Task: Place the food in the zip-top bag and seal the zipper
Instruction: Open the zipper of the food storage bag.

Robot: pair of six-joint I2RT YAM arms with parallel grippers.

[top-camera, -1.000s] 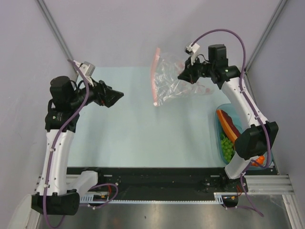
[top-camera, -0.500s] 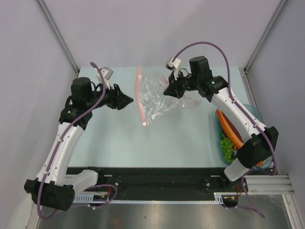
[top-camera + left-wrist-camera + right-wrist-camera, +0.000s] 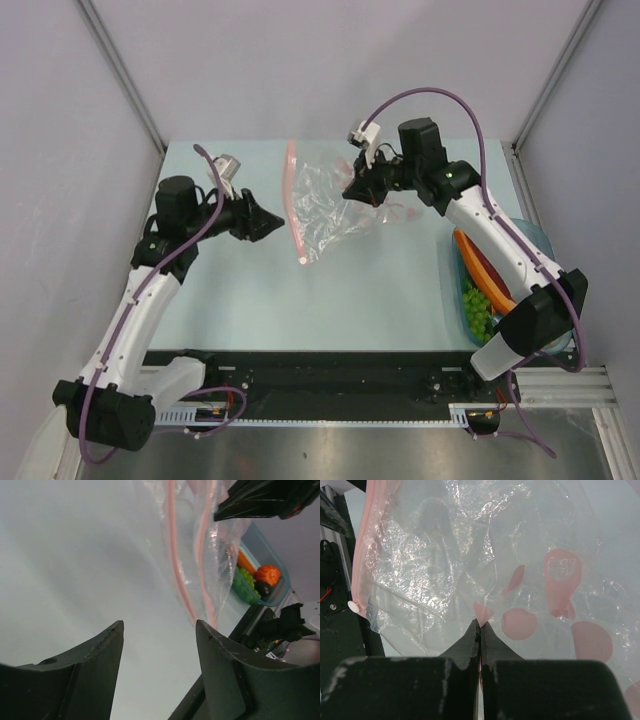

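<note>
left gripper (image 3: 159, 625): I see its jaws standing apart at a middling width. Nothing sits between them, only the table (image 3: 300, 295) beyond.
right gripper (image 3: 480, 625): its jaws are pressed together, with a fold of clear film pinched at the tips. It holds the zip-top bag.
zip-top bag (image 3: 330, 205): crinkly and clear, it fans out from the right gripper's tips toward the left gripper. Pink round patches show on the film just past the pinch. I cannot tell whether its lower edge rests on the table.
zipper (image 3: 292, 200): the pink-red strip runs along the bag edge farthest from the right gripper, just ahead of the left gripper's tips. From the left wrist I see two pink lines side by side with a gap between them. Their lower end comes close to that gripper's right-hand finger (image 3: 225, 670), and I cannot tell whether it touches.
white knob (image 3: 353, 606): it sits at one end of the zipper, far to the left of the right gripper's tips.
teal bowl (image 3: 540, 233): it lies well to the right of the right gripper, beside that arm's forearm and apart from both sets of tips.
food: the orange slice (image 3: 478, 262) and green grape bunch (image 3: 477, 310) lie in the bowl. The left wrist view also shows the orange-red round fruit (image 3: 268, 574) and dark ball (image 3: 263, 587) there.
</note>
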